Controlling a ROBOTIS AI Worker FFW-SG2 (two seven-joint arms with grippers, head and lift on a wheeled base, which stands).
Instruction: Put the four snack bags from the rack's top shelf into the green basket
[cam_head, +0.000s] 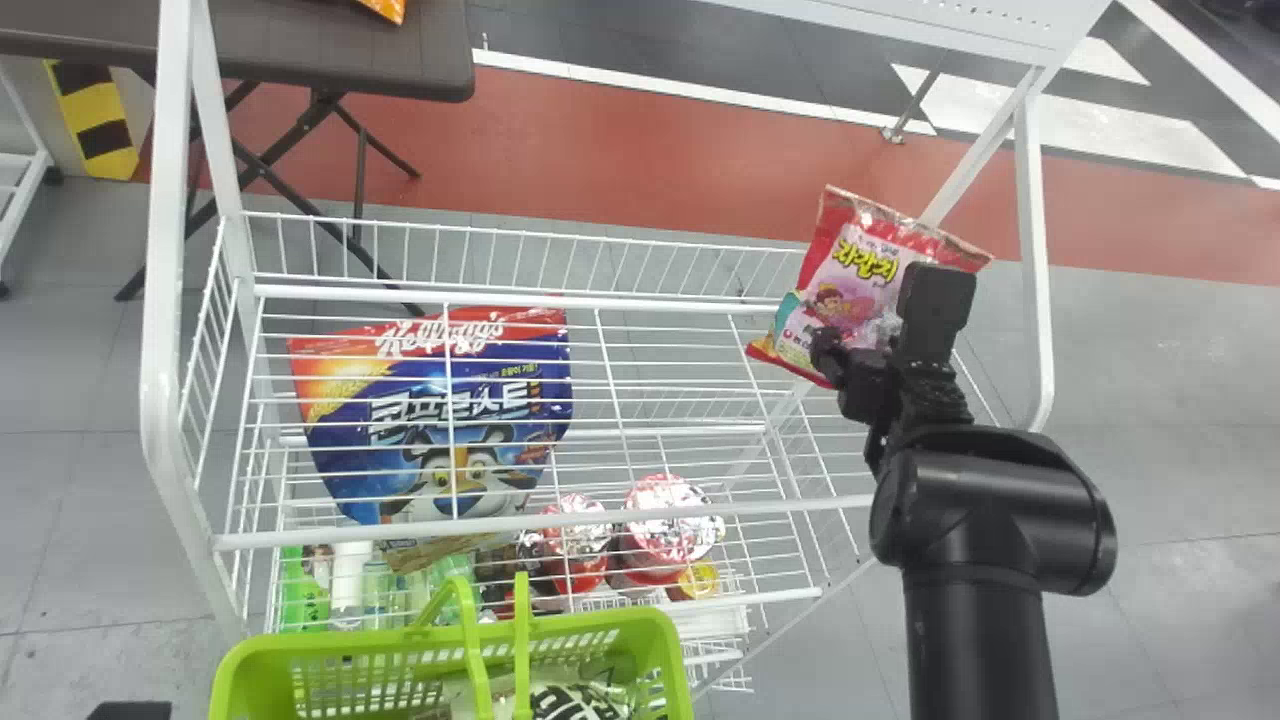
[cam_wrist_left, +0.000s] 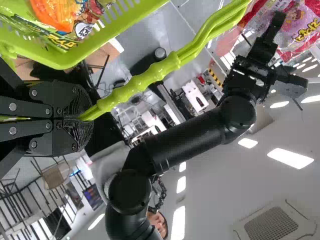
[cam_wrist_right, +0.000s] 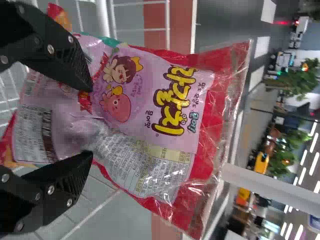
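Holding the red and pink snack bag (cam_head: 850, 265) aloft, the right gripper (cam_wrist_right: 91, 120) is keeping its fingers partly closed, a bulge of the wrapper bunching between them. It is gripping the filled body near one end, probably because the slack film alone would be giving a poorer hold, and the crimped far end is sticking out beyond the tips. The bag is hanging in the air over the right end of the rack's top shelf (cam_head: 500, 299), presumably to be clearing the wire sides.

The left gripper (cam_wrist_left: 82, 117) is pinching the handle (cam_wrist_left: 145, 75) of the green basket (cam_head: 600, 624), its fingers closing firmly on the thin bar. It is likely steadying the basket beside the rack's near edge, so that its mouth is facing upward for the next drop. Inside, an orange and green snack bag (cam_wrist_left: 60, 22) is already lying; how many are sharing the space, I cannot tell.

Below the top wires, a blue cereal bag (cam_head: 410, 450) is showing through, seemingly belonging to a lower level and so not waiting to be moved. The coming move is calling for a lift over the front rail and a lowering between the upright handles, which could be snagging the wide wrapper.
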